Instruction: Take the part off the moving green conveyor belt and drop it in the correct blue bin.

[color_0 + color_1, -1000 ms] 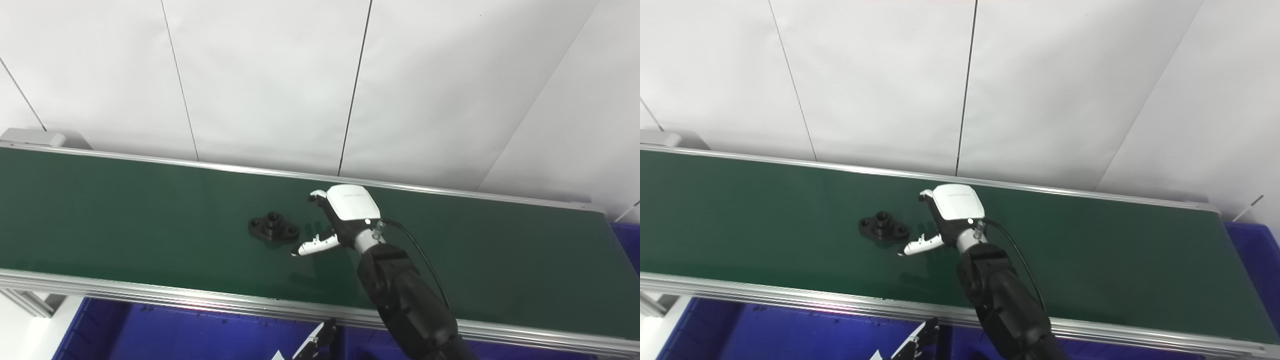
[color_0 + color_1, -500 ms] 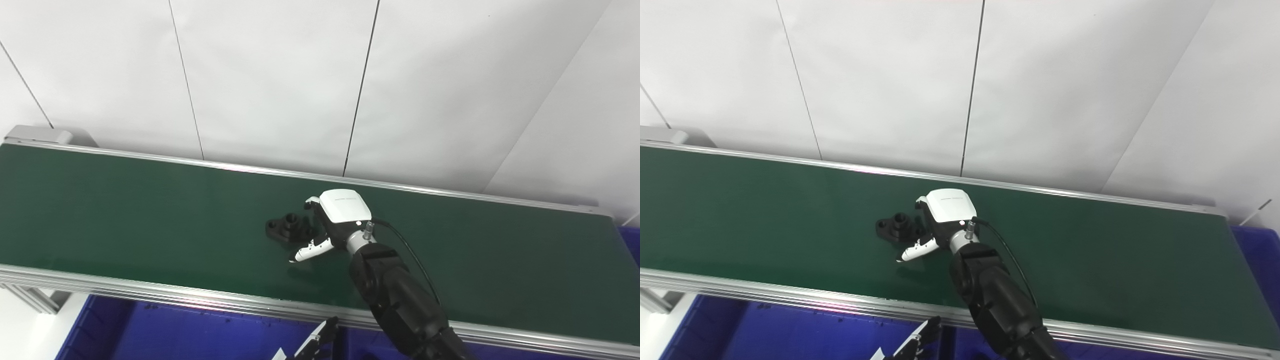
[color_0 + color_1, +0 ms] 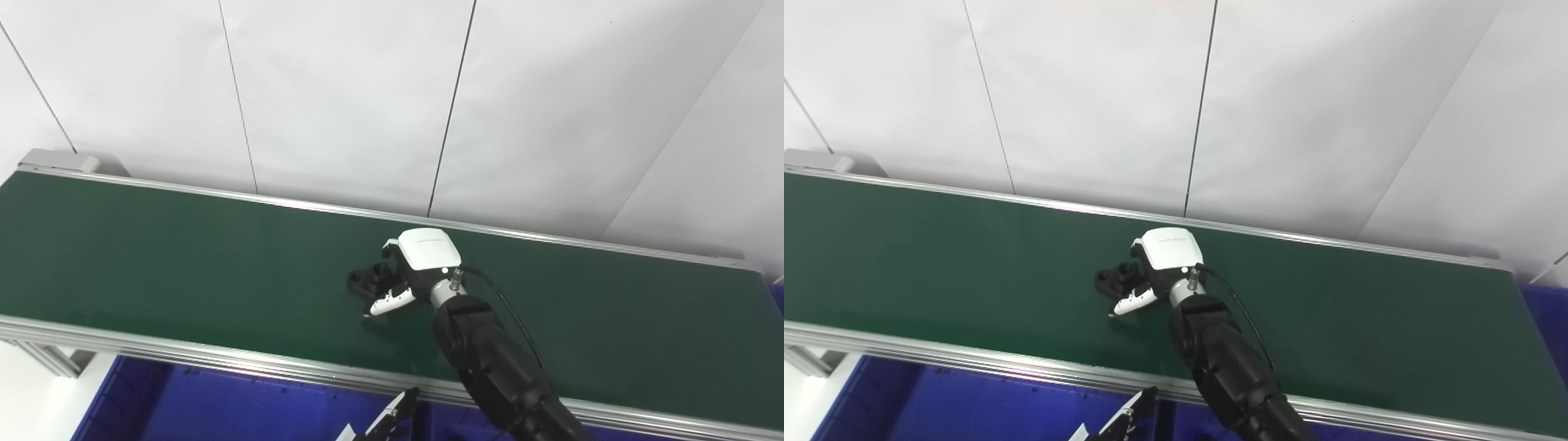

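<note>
The right hand (image 3: 411,272) cups the small black flanged part (image 3: 367,280) mid-belt on the green conveyor belt (image 3: 153,269), thumb nearside, fingers seemingly farside, probably pinching it for lifting.

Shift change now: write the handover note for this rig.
Right hand: on the belt at the black part, fingers around it; grip not confirmed.
Left hand: barely in view at the bottom edge, over the blue bin; state unclear.
Done: reach to the part.
Left: close, lift, drop the part in the right bin.
</note>
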Available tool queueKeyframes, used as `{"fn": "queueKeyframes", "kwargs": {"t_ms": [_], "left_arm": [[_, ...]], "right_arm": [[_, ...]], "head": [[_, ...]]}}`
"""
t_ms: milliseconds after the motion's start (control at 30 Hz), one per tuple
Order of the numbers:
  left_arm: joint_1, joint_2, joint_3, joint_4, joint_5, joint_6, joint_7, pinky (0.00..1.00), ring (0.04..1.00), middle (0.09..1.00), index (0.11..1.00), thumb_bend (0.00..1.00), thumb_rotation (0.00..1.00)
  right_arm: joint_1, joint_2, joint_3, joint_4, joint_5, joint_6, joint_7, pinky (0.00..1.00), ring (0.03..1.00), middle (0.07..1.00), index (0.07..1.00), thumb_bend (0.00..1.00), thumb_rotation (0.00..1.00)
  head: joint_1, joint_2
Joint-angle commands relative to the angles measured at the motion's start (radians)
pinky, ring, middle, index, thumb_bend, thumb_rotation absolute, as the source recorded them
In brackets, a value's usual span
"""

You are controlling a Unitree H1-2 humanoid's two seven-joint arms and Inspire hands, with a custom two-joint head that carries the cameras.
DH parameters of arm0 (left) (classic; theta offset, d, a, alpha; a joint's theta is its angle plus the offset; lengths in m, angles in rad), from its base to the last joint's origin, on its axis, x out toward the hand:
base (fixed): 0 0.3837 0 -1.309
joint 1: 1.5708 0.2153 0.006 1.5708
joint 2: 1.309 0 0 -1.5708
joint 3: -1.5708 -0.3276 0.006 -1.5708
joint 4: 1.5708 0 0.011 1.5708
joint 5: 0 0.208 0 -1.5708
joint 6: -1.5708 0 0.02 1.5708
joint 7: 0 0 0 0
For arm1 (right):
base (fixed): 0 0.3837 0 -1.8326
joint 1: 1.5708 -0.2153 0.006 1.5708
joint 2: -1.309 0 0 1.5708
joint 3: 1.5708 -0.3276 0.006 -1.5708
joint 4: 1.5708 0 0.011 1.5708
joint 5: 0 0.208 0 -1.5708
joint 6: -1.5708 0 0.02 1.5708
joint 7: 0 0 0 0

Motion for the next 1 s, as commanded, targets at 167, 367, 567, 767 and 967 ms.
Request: {"fn": "queueKeyframes", "kwargs": {"t_ms": [167,367,567,767,967], "left_arm": [[0.004,-0.077,-0.054,-0.028,0.009,-0.035,0.013,0.89,0.951,0.958,0.961,0.90,0.82],[0.007,-0.076,-0.054,-0.046,0.024,-0.019,0.014,0.88,0.949,0.961,0.963,0.90,0.83],[0.012,-0.071,-0.052,-0.062,0.022,-0.001,0.008,0.88,0.953,0.965,0.970,0.90,0.82],[0.011,-0.065,-0.054,-0.062,0.015,-0.003,0.002,0.91,0.963,0.969,0.976,0.88,0.82],[0.009,-0.065,-0.054,-0.062,0.013,-0.011,0.003,0.91,0.965,0.972,0.980,0.87,0.82]], "right_arm": [[-0.038,0.026,0.046,0.019,-0.036,0.073,0.017,0.09,0.164,0.249,0.492,0.52,0.13],[-0.030,0.003,0.107,0.019,-0.095,0.142,0.072,0.08,0.159,0.253,0.486,0.51,0.11],[-0.026,-0.006,0.118,0.008,-0.114,0.168,0.105,0.05,0.125,0.214,0.484,0.52,0.12],[-0.016,-0.010,0.114,-0.023,-0.123,0.172,0.119,0.05,0.125,0.212,0.485,0.52,0.12],[0.018,-0.030,0.094,-0.123,-0.110,0.167,0.134,0.07,0.143,0.231,0.486,0.52,0.12]], "head": [[0.003,0.011],[0.001,0.018],[-0.003,0.022],[-0.010,0.028],[-0.027,0.034]]}}
